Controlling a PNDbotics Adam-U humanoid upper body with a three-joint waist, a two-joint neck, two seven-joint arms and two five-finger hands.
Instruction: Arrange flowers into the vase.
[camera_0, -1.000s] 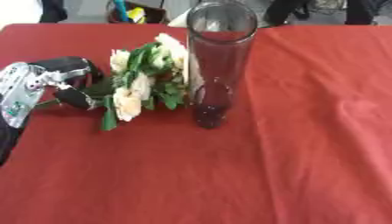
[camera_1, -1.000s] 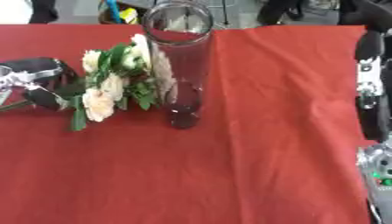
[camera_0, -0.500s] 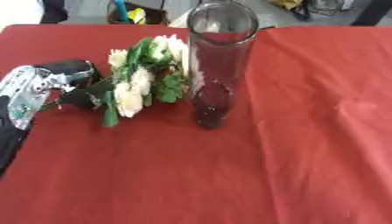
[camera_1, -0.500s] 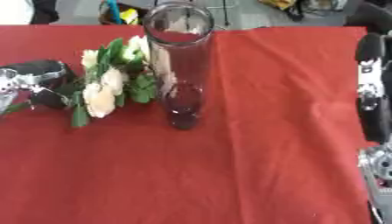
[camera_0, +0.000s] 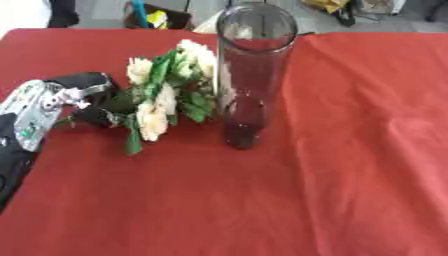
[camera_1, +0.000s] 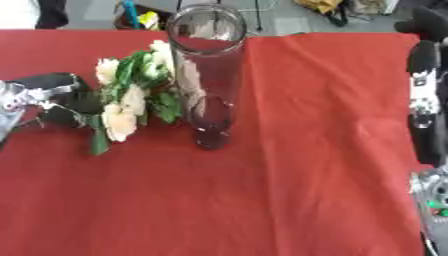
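Observation:
A tall clear glass vase (camera_0: 252, 75) stands upright on the red tablecloth (camera_0: 350, 150), a little back from the middle. Left of it lies a bunch of white flowers (camera_0: 166, 92) with green leaves, its blooms reaching the vase's side. My left hand (camera_0: 80, 97) lies at the left edge, its black fingers curled round the flower stems. My right hand (camera_1: 423, 35) shows only in the right eye view, at the right edge, far from the vase and holding nothing.
The red cloth covers the whole table, with soft creases on its right half. Beyond the far edge are floor, a dark box with blue and yellow things (camera_0: 153, 17) and other clutter.
A small shift of the whole picture; the left hand and flowers have moved a little right, toward the vase.

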